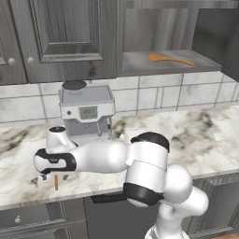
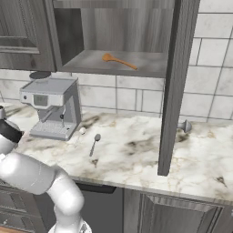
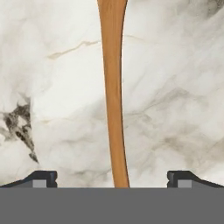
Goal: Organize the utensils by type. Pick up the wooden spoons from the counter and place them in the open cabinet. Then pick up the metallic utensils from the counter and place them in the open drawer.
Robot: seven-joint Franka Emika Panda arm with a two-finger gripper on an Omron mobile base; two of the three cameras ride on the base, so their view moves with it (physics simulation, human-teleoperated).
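As jaws stand wide, wooden spoon handle (image 3: 113,96) runs midway between them.

Counter (image 1: 205,135) was white-beige marble with grey-brown veining, darkest smudge just right of the coffee machine (image 1: 87,114). Coffee machine was pale grey with a dark round lid. Wooden spoon in the open cabinet (image 1: 170,59) was orange-brown on a flat grey shelf; second wooden spoon handle (image 3: 113,92) on the counter was the same orange-brown. Open cabinet (image 2: 118,27) was grey wood-grain. Wall tiles (image 1: 158,95) behind the coffee machine were off-white. Small spoon (image 2: 94,144) right of the coffee machine was dark grey.
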